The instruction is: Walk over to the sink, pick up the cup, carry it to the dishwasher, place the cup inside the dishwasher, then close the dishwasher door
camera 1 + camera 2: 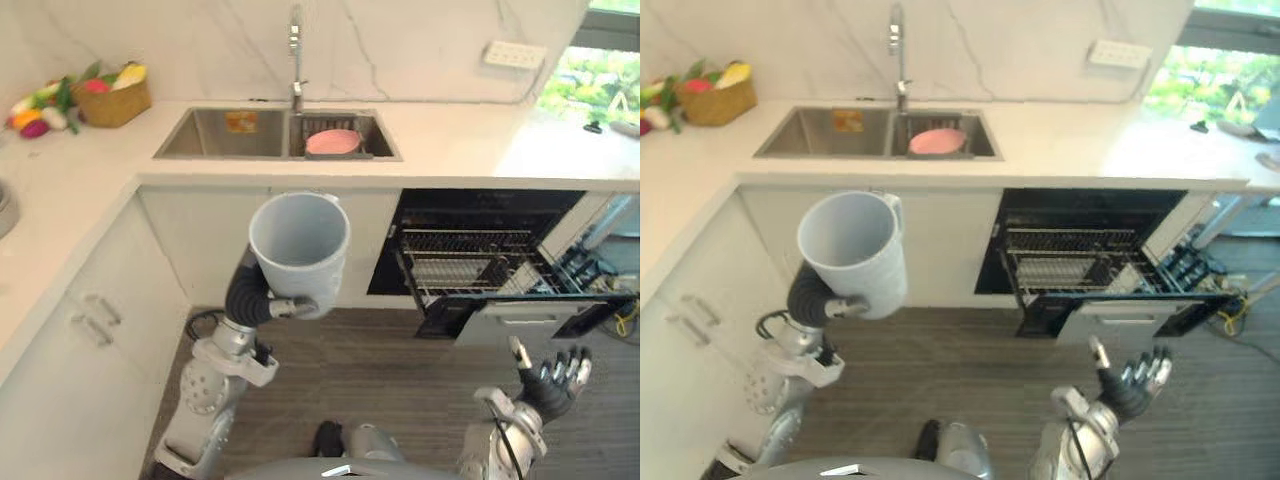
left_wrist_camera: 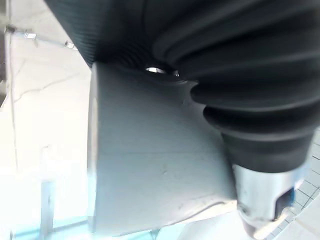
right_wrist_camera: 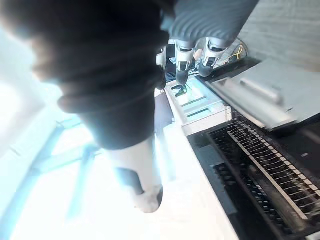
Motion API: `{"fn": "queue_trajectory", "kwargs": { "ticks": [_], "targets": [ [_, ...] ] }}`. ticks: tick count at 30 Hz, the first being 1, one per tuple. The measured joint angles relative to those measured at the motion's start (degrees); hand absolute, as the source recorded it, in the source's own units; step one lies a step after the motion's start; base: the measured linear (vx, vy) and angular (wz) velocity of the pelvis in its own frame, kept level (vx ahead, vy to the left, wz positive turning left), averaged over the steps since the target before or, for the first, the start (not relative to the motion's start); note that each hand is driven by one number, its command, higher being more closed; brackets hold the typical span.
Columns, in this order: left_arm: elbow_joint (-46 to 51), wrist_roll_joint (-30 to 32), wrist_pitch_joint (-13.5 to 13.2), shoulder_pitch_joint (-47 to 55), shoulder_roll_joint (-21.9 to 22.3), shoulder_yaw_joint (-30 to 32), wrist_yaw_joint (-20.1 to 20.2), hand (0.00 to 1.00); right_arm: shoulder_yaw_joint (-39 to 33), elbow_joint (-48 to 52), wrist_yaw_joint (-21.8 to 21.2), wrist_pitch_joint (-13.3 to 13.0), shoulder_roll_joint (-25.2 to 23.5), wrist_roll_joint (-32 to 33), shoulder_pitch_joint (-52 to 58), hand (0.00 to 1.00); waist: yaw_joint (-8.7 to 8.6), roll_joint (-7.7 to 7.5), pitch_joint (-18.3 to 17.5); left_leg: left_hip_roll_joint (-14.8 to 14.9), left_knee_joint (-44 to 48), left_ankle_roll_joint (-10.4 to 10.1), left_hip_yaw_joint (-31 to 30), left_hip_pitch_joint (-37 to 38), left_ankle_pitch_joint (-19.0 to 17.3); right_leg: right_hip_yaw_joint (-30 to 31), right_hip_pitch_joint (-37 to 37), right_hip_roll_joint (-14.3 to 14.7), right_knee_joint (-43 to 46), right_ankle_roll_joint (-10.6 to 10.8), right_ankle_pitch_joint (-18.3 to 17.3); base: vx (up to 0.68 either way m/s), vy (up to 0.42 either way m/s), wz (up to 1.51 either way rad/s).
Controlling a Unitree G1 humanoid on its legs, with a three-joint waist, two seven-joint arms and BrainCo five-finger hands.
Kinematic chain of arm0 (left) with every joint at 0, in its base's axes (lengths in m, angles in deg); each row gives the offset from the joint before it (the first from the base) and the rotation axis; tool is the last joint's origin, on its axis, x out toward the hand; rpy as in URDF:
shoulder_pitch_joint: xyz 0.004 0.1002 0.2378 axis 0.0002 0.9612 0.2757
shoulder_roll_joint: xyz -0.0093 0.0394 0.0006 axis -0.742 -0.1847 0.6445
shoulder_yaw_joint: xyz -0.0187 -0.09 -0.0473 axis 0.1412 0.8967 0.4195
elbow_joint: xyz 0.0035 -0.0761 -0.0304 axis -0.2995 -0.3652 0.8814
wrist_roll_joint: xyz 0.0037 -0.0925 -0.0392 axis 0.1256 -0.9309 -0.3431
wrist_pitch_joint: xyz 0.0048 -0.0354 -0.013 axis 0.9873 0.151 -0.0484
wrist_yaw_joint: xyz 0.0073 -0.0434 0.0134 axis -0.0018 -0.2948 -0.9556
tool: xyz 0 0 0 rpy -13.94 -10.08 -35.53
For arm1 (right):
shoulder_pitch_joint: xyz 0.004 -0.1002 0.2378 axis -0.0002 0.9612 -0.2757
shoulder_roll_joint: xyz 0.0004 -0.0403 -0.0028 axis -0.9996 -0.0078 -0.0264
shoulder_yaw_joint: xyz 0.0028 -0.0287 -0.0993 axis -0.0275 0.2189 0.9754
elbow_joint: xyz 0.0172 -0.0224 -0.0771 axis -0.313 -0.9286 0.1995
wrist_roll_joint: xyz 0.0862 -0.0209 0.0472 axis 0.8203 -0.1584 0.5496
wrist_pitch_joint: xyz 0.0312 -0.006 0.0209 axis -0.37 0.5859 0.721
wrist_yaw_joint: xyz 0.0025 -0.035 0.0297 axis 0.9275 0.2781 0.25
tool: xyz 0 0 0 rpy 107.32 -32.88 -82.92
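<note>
Before the sink [image 1: 215, 135], the left hand [image 1: 272, 303] clasps the grey cup [image 1: 300, 240], raised; the right hand [image 1: 558, 377] hangs spread, empty. Pickup looks done; carrying to the open dishwasher [image 1: 470, 258], loading and closing remain.

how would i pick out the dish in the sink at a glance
Find the steel sink set in the white counter, under the tap. The dish lies in its right basin, the one nearer the open dishwasher. It is round and pink, unlike the pale grey cup that the left hand holds before the cabinets.
</note>
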Motion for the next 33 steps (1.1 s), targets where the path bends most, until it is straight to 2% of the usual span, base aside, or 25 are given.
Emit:
{"fn": "queue_trajectory", "kwargs": {
  "ticks": [1,2,3,5,7,8,9,10,11,12,13,14,15,16,17,19,20,22,23,25,28,29,31,32,33],
  "targets": [
    [-0.18,2.16,0.08,-1.27,2.05,-4.13,-0.09,1.0,-0.51,6.29,1.86,0.14,-0.04,-2.44,-0.06,0.0,-0.27,1.75,0.7,3.81,15.89,-1.23,-2.81,-6.87,9.49,1.77,1.76,2.93,-0.17,0.34,-2.58,0.5,-0.089,-0.81],
    [-0.33,3.25,0.11,-1.46,3.04,-5.54,-0.17,1.0,-0.18,8.62,1.97,0.16,-0.06,-2.7,-0.05,0.0,-0.26,1.97,0.79,4.5,21.56,-1.47,-5.04,-10.01,15.26,2.98,2.55,4.05,-0.42,0.2,-3.26,0.5,-0.008,-1.04],
    [-0.61,5.15,0.31,-1.68,5.09,-7.42,-0.9,1.0,0.36,12.55,1.69,0.18,-0.11,-2.7,-0.31,0.0,-0.1,2.68,0.95,5.34,30.71,-1.74,-8.44,-15.54,15.93,5.4,4.94,6.57,-1.71,0.02,-4.33,0.49,0.008,-1.18],
    [-1.08,7.13,0.43,-2.84,5.11,-7.01,-1.88,1.0,1.57,14.85,0.63,0.31,-0.04,-2.68,-1.01,0.0,0.52,1.95,1.44,5.39,34.16,-1.0,-10.82,-21.94,11.4,9.11,10.05,8.52,-5.72,0.26,-4.83,0.54,-0.002,-1.22],
    [-2.57,7.65,0.16,-2.97,5.87,-6.92,-3.66,1.0,2.26,15.21,-0.92,0.42,0.02,-2.6,-2.36,0.0,1.67,0.51,1.47,4.78,25.58,-0.05,-10.06,-25.6,6.34,14.07,15.37,9.03,-10.33,0.61,-4.64,0.43,0.007,-1.12],
    [-3.55,8.24,0.08,-2.95,6.72,-6.93,-4.47,1.0,3.13,15.19,-1.45,0.97,0.37,-2.59,-4.38,0.0,2.37,0.15,1.59,3.47,14.5,-0.3,-10.44,-26.46,4.71,17.91,17.89,9.01,-12.41,0.9,-4.42,0.55,0.105,-1.46],
    [-4.27,8.97,-0.1,-3.04,6.88,-6.66,-5.62,1.0,5.19,14.79,-2.11,1.82,1.42,-2.68,-6.88,0.0,3.15,0.22,1.55,0.72,0.5,-1.03,-13.6,-26.12,4.92,22.16,19.16,8.77,-12.85,1.2,-4.72,0.46,0.147,-1.57],
    [-4.59,9.43,-0.1,-2.97,6.96,-6.62,-6.34,1.0,6.41,14.75,-2.5,2.59,1.93,-2.68,-8.05,0.0,3.49,0.43,1.51,-0.78,-6.29,-1.81,-16.37,-25.88,5.74,24.13,19.76,8.68,-12.86,1.57,-5.0,0.55,0.24,-1.76],
    [-4.92,10.7,-0.03,-2.81,7.13,-6.32,-8.07,1.0,8.95,14.75,-2.87,4.08,2.62,-2.68,-9.96,0.0,3.98,0.92,1.51,-2.9,-16.82,-3.82,-21.97,-26.05,9.18,28.47,20.59,8.73,-12.94,2.34,-5.64,0.46,0.269,-1.64],
    [-4.97,11.73,0.02,-2.65,7.4,-5.71,-9.53,1.0,10.55,14.67,-3.16,5.41,3.22,-2.66,-11.02,0.0,4.3,1.34,1.65,-3.78,-20.76,-4.87,-24.85,-26.08,12.08,31.33,21.36,8.86,-12.66,3.13,-6.51,0.48,0.305,-1.81],
    [-5.01,12.25,0.02,-2.6,7.55,-5.05,-10.75,1.0,11.97,14.64,-3.49,6.74,3.63,-2.64,-11.4,0.0,4.55,1.81,1.67,-4.37,-22.5,-5.3,-26.47,-26.29,15.11,33.86,22.4,8.98,-11.71,3.97,-8.12,0.49,0.362,-1.7],
    [-5.0,12.28,-0.02,-2.61,7.47,-4.45,-12.02,1.0,13.4,14.66,-3.81,7.79,4.06,-2.63,-11.04,0.0,4.89,2.63,1.36,-4.34,-21.77,-4.08,-26.33,-26.39,19.03,36.3,23.41,9.3,-9.42,4.88,-11.41,0.4,0.32,-1.64],
    [-5.18,12.38,-0.15,-2.63,6.58,-4.27,-12.74,1.0,14.07,14.17,-3.69,8.55,3.37,-2.63,-10.55,0.0,5.5,1.49,1.14,-5.02,-16.52,-4.19,-25.01,-26.84,19.73,37.42,23.77,8.41,-6.97,5.68,-14.31,0.52,0.427,-1.35],
    [-5.75,12.39,0.2,-2.93,5.39,-4.19,-13.33,1.0,14.66,14.29,-3.6,9.68,2.99,-2.66,-9.29,0.0,5.1,-0.07,-0.19,-6.89,-13.95,-2.53,-23.54,-27.08,16.42,36.02,23.64,5.58,-5.18,8.16,-15.66,0.32,0.266,-0.79],
    [-5.78,12.36,0.54,-3.41,5.01,-4.13,-13.5,1.0,14.71,14.28,-3.67,10.2,2.97,-2.65,-9.03,0.0,4.97,-0.97,-0.31,-7.39,-13.46,-1.82,-22.57,-26.75,15.49,35.22,22.95,4.59,-3.52,9.51,-15.86,0.43,0.37,-0.52],
    [-5.87,12.08,2.33,-5.46,4.46,-1.69,-13.81,1.0,15.14,14.2,-3.85,12.89,2.33,-2.62,-9.3,0.0,5.32,-3.07,0.74,-8.26,-15.69,0.18,-19.43,-24.33,15.19,27.89,16.65,-0.09,7.92,18.34,-13.65,0.33,0.31,-0.48],
    [-6.03,12.05,2.71,-5.78,4.17,-0.58,-13.98,1.0,15.4,14.13,-4.5,13.38,1.73,-2.61,-9.27,0.0,5.21,-3.33,0.89,-8.25,-16.93,0.66,-18.66,-23.05,15.37,25.75,15.82,-1.59,10.1,18.54,-13.53,0.23,0.23,-0.45],
    [-6.38,12.02,3.1,-5.85,3.86,3.5,-15.32,1.0,17.26,13.05,-7.91,14.18,1.38,-2.65,-9.94,0.0,6.25,-2.18,0.88,-6.89,-21.16,1.33,-15.55,-17.79,15.1,16.3,14.4,-7.03,13.01,13.46,-14.29,0.18,0.189,-0.6],
    [-6.29,12.07,3.12,-5.87,3.85,4.32,-15.67,1.0,17.71,12.21,-8.86,14.28,1.36,-2.62,-10.53,0.0,6.62,-1.73,0.76,-6.22,-22.12,1.33,-14.7,-17.03,15.1,14.41,13.75,-8.18,12.56,12.23,-14.32,0.12,0.153,-0.77],
    [-4.86,12.08,3.75,-5.87,3.67,7.44,-18.29,1.0,19.52,10.11,-13.54,15.34,1.39,-2.37,-13.7,0.0,7.66,-0.66,0.61,-2.88,-24.3,0.7,-11.38,-16.62,15.1,10.7,10.08,-12.3,5.26,8.69,-12.5,0.09,0.061,-0.84],
    [-4.15,12.08,4.28,-5.88,3.31,9.46,-19.51,1.0,19.96,10.25,-16.74,16.07,1.42,-1.57,-15.07,0.0,7.75,-0.51,0.63,-0.86,-24.37,-0.71,-10.6,-17.63,14.98,12.21,8.25,-14.28,-2.44,8.16,-7.65,0.07,-0.116,-0.37],
    [-4.15,12.12,4.42,-5.88,3.21,10.0,-19.89,1.0,19.96,10.28,-17.79,16.61,1.58,-1.49,-15.39,0.0,7.77,-0.58,0.59,0.14,-24.17,-1.83,-10.82,-18.0,14.93,13.96,7.96,-14.78,-5.22,7.45,-4.08,0.11,-0.321,-0.01],
    [-3.79,12.13,4.43,-5.9,3.04,10.79,-20.21,1.0,20.26,10.6,-19.53,17.44,1.69,-1.5,-15.39,0.0,7.88,-1.65,0.26,0.66,-23.46,-4.16,-12.11,-18.66,14.53,15.28,9.22,-14.82,-8.81,6.6,6.63,0.09,-0.371,0.19],
    [-3.33,12.27,4.4,-5.91,2.92,10.94,-20.29,1.0,20.92,10.7,-20.73,18.14,2.26,-1.5,-15.37,0.0,8.11,-1.94,0.01,0.97,-23.76,-5.73,-13.59,-19.08,14.63,15.23,10.25,-14.29,-10.27,9.84,7.83,0.08,-0.401,0.25],
    [-2.82,12.61,4.4,-5.87,3.45,10.58,-20.35,1.0,21.27,10.82,-21.22,18.79,3.64,-1.5,-15.56,0.0,8.38,-0.73,-0.29,2.41,-24.68,-6.87,-13.98,-19.41,15.39,14.52,10.75,-12.78,-12.04,10.91,7.09,0.07,-0.381,0.13]
  ]
}}
